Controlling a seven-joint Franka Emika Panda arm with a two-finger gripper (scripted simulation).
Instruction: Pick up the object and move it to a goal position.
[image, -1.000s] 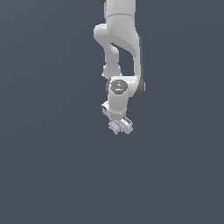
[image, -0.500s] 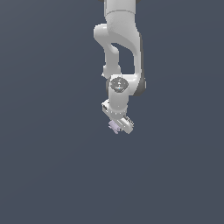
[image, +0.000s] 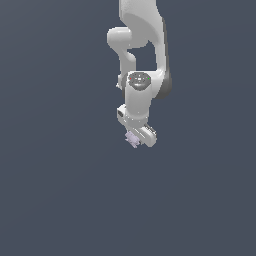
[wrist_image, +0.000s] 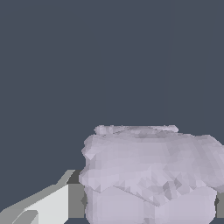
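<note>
My gripper (image: 136, 140) is closed on the lilac object (image: 132, 139), carrying it; next I likely transport it steadily to the goal.

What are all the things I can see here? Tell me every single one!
Lump: one, pale lilac-grey, jagged and tiny, right at the gripper's tip in the exterior view; it fills the near part of the wrist view.
Background: plain dark blue-grey all around; no table edge, goal mark or other thing shows.
Robot arm: one, white with dark joint bands, coming down from the top of the exterior view.
Gripper: one, white, at the arm's lower end, with the lump at it; one white finger shows beside the lump in the wrist view. It is clamped on the lump.
</note>
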